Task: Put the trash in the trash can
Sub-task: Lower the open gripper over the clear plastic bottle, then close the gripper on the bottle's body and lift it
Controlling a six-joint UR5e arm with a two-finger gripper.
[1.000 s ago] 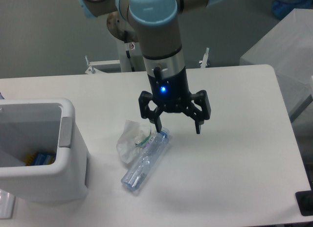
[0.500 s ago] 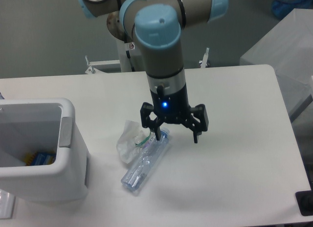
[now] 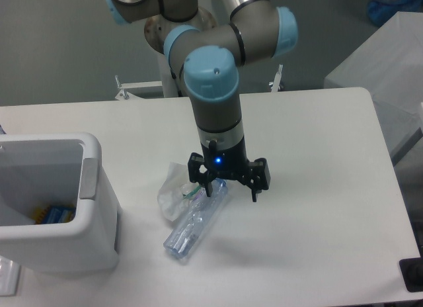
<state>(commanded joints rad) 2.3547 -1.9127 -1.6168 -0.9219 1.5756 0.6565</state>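
Still high over the table [image 3: 317,188], your gripper [image 3: 231,190] has its fingers spread wide, holding nothing — one finger appears just by the bottle's [image 3: 196,220] cap end in the camera view. The bottle lies touching the crumpled wrapper [image 3: 173,189], both right of the trash can [image 3: 59,208] — well apart.

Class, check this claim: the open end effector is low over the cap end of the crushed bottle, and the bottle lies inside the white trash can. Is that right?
Not quite. The camera view shows the crushed bottle lying on the table, beside the crumpled wrapper and to the right of the white trash can, not inside it. The rest doesn't hold either: the open end effector is still high above the table, not low over the bottle's cap end.
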